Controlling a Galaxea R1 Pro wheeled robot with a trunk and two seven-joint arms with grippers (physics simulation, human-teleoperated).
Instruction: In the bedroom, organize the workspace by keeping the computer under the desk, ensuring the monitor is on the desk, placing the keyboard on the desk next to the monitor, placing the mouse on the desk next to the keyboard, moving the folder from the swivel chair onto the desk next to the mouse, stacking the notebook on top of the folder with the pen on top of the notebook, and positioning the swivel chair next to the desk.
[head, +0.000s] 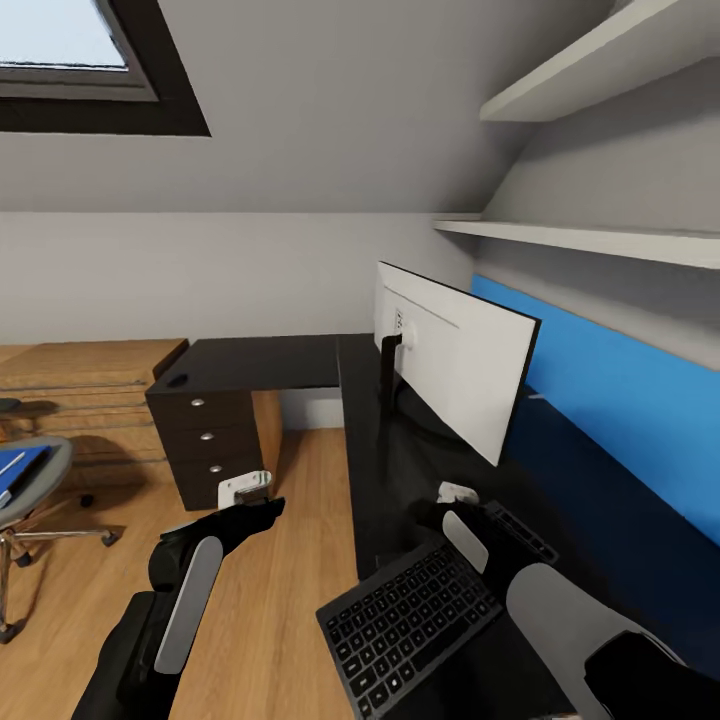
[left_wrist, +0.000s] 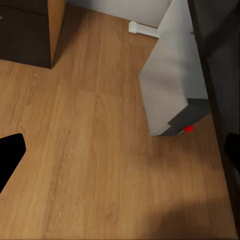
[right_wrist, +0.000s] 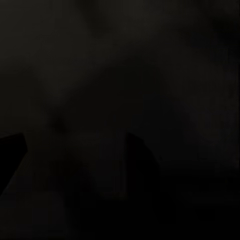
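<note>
Black jointed arms (head: 150, 620) with light grey oval panels

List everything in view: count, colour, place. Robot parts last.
desk: one, black, L-shaped, running along the wall and toward the camera.
drawers: one black stack with round silver knobs, under the desk's far end.
monitor: one, light back facing the camera, standing on the desk.
keyboard: one, black, tilted over the desk's near end at the right gripper.
computer: one, light grey-white, on the wood floor under the desk edge.
swivel chair: one, grey with chrome base, at the head view's left edge.
folder: one, blue, on the chair seat.
shelves: two, white, on the wall.
skylight: one, dark-framed.
left gripper: over the floor.
right gripper: low over the desk by the keyboard; jaws unclear.
</note>
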